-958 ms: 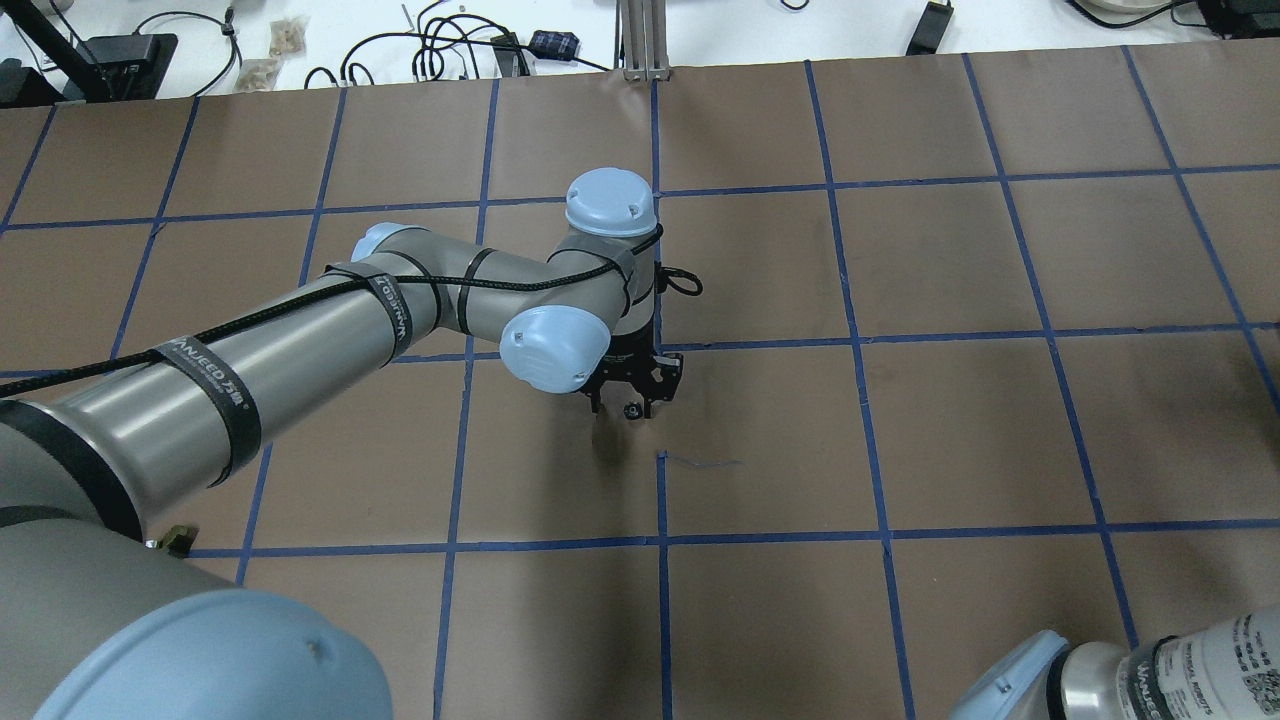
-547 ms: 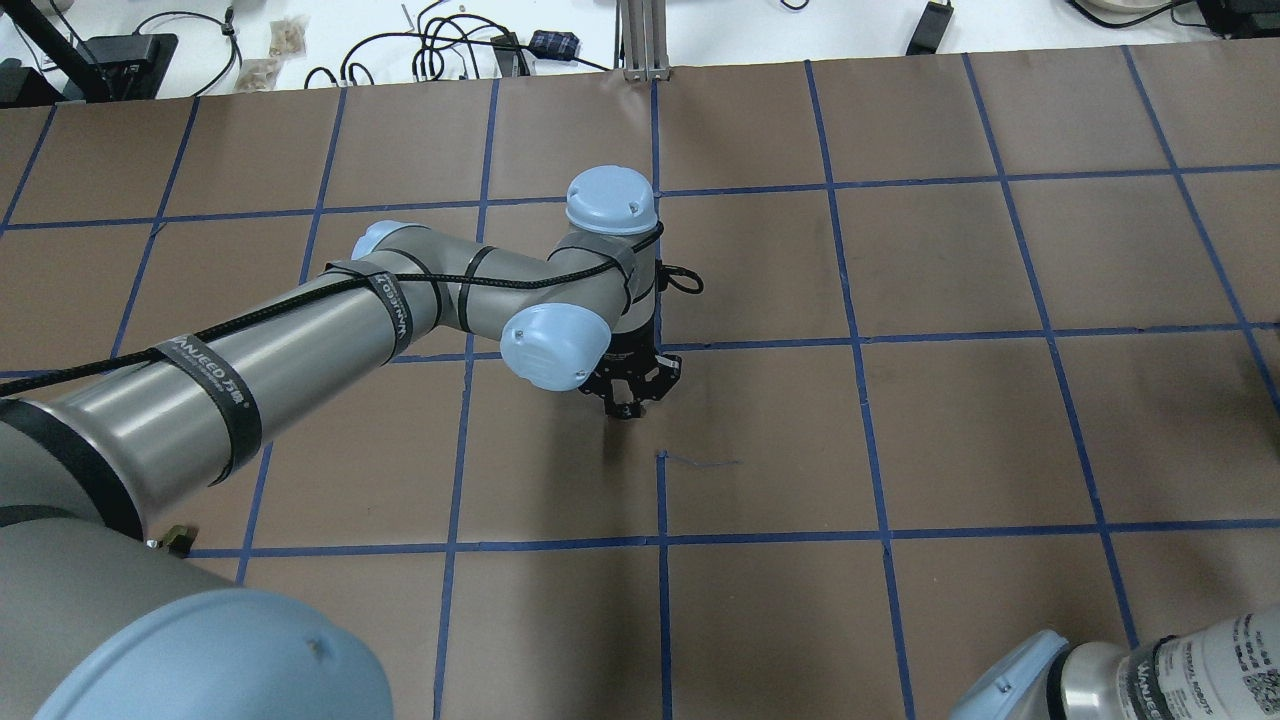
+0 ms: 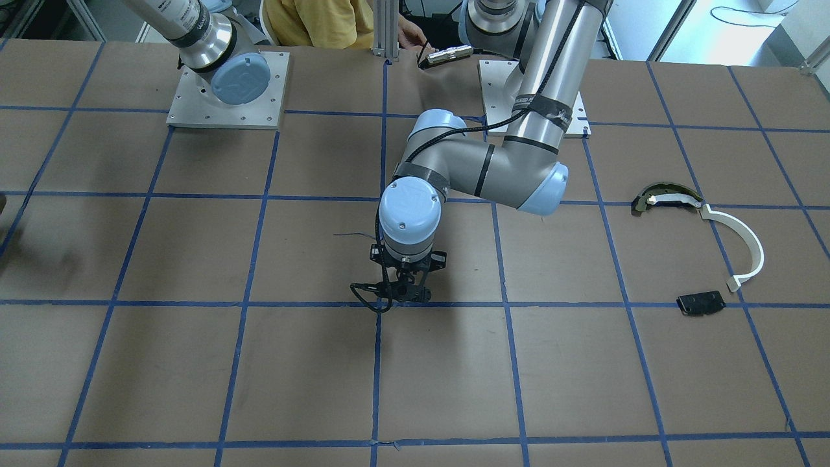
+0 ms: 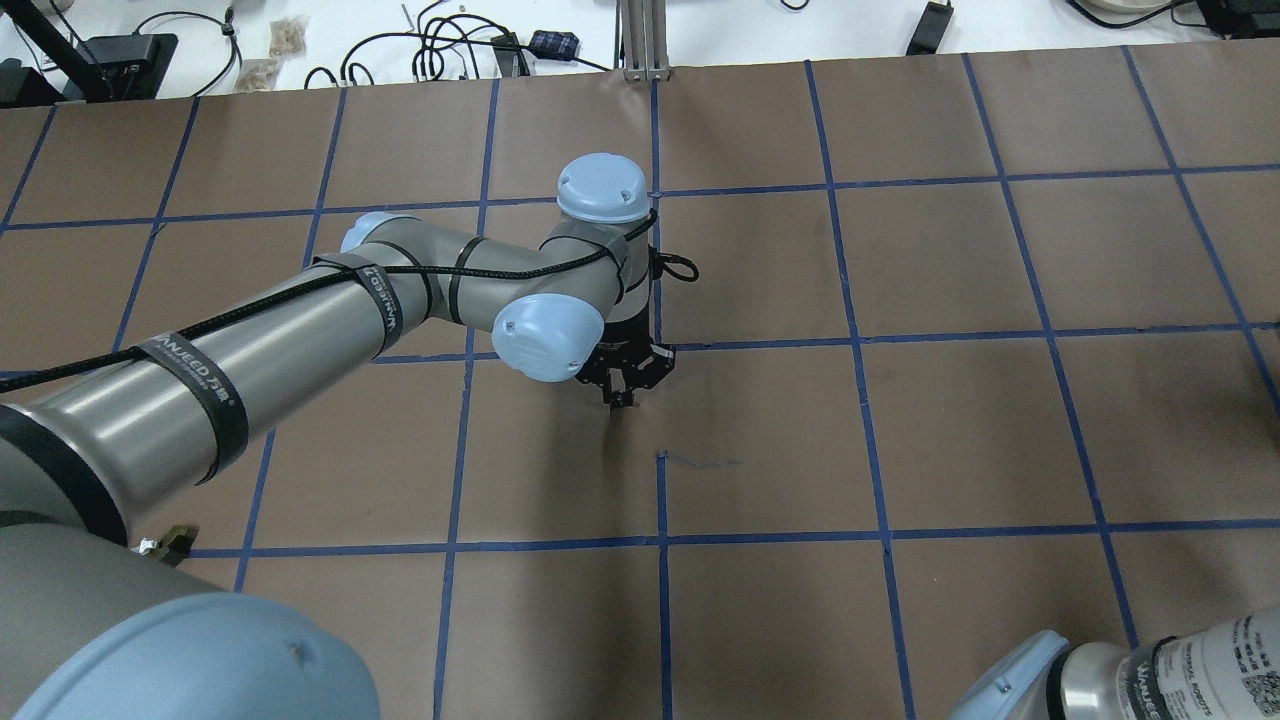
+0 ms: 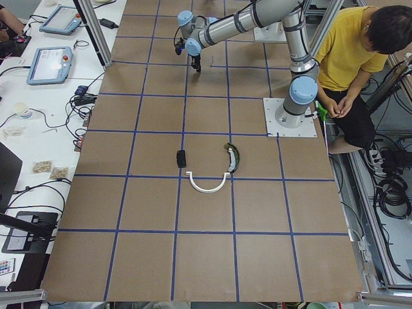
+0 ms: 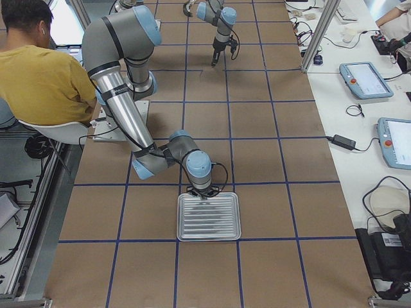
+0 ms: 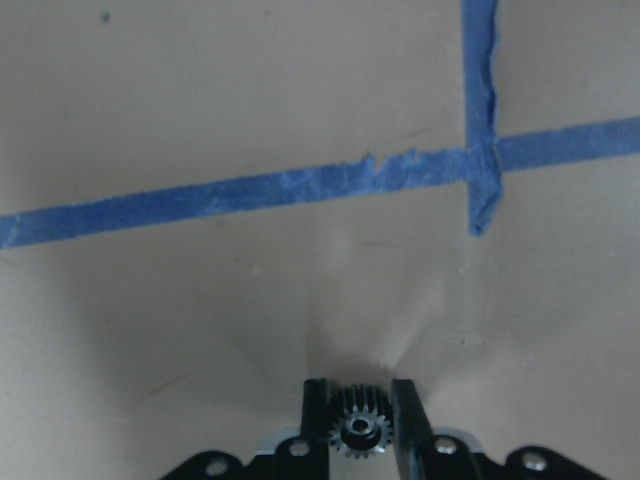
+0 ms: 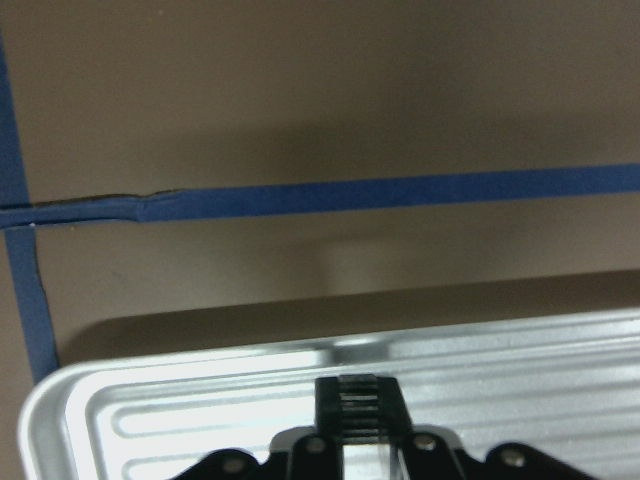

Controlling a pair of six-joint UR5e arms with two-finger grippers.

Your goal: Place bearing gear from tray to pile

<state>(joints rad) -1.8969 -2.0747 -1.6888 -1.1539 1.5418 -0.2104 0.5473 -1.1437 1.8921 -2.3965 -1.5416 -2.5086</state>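
My left gripper (image 7: 359,396) is shut on a small dark toothed bearing gear (image 7: 358,428), held just above the brown table near a blue tape crossing. It also shows near the table's middle in the overhead view (image 4: 620,393) and the front view (image 3: 401,295). The pile lies far off on the left side: a white arc strip (image 3: 746,243), a dark olive curved piece (image 3: 661,196) and a flat black plate (image 3: 700,303). The ribbed metal tray (image 6: 209,217) lies at the right end. My right gripper (image 8: 360,400) is shut on a small dark ridged part by the tray's rim (image 8: 150,400).
A person in a yellow shirt (image 5: 351,58) sits behind the robot's bases. The end of the dark olive curved piece shows past the left arm. Tablets and cables lie on the white bench (image 5: 48,64) beyond the table's far edge.
The left gripper's fingers have closed on the gear, which stood between them on the table. The left gripper and wrist have then shifted slightly away from the robot. The right arm has not moved.
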